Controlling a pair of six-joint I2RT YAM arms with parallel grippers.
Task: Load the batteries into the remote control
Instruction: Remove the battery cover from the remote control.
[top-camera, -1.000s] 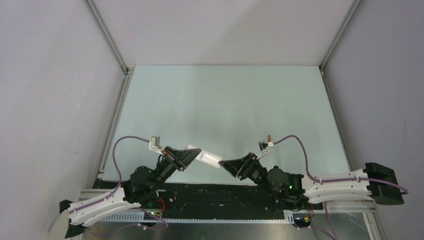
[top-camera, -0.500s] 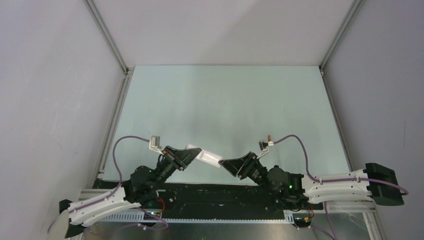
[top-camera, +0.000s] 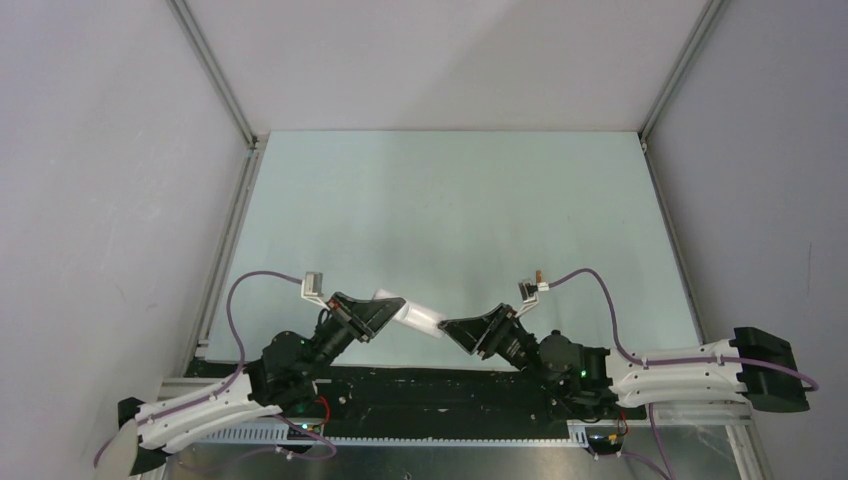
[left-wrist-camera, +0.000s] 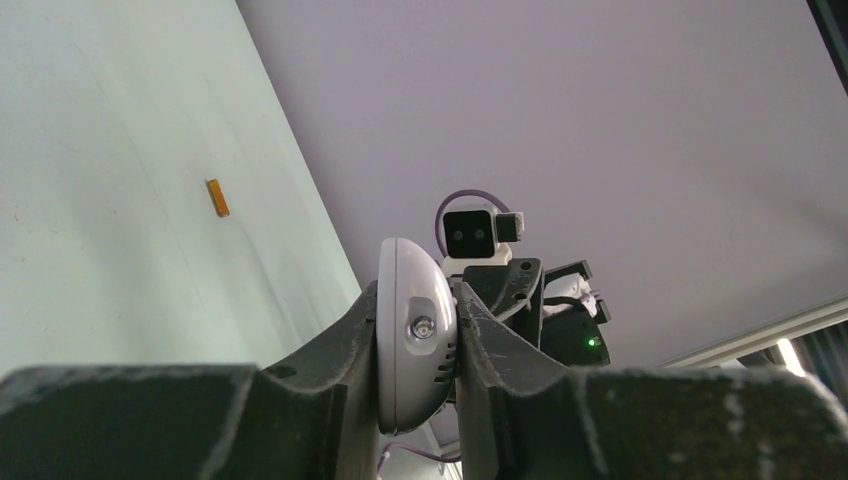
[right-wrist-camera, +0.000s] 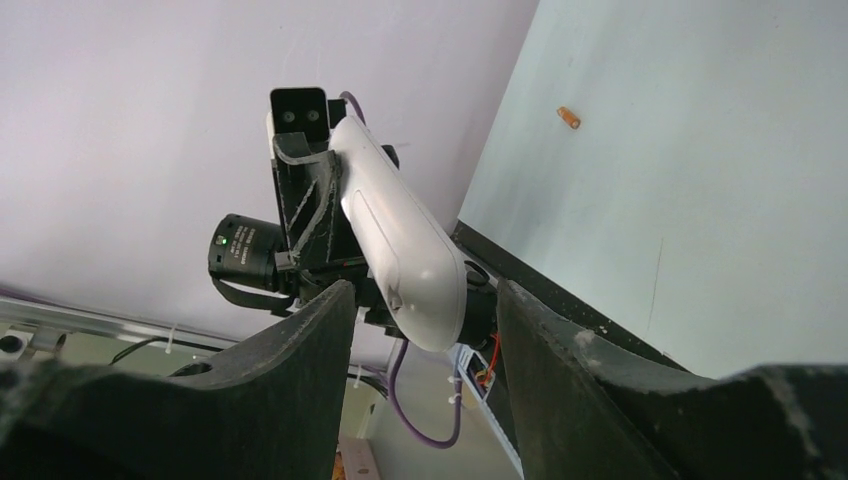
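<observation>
The white remote control (top-camera: 415, 316) hangs above the table's near edge, between the two arms. My left gripper (top-camera: 392, 308) is shut on it, both fingers pressed on its sides in the left wrist view (left-wrist-camera: 420, 296). The remote's free rounded end (right-wrist-camera: 410, 250) lies between the fingers of my right gripper (right-wrist-camera: 425, 292), which is open with a gap on each side. An orange battery (left-wrist-camera: 217, 197) lies on the table to the right, also seen from above (top-camera: 540, 273). Another battery (right-wrist-camera: 568, 117) lies on the table in the right wrist view.
The pale green table (top-camera: 450, 210) is walled by grey panels with aluminium posts (top-camera: 215, 75) at the back corners. A black rail (top-camera: 430, 385) runs along the near edge under both arms. Purple cables (top-camera: 590, 285) loop off each wrist.
My right gripper's jaws have spread wider around the remote's end. The left gripper and the remote have not visibly moved.
</observation>
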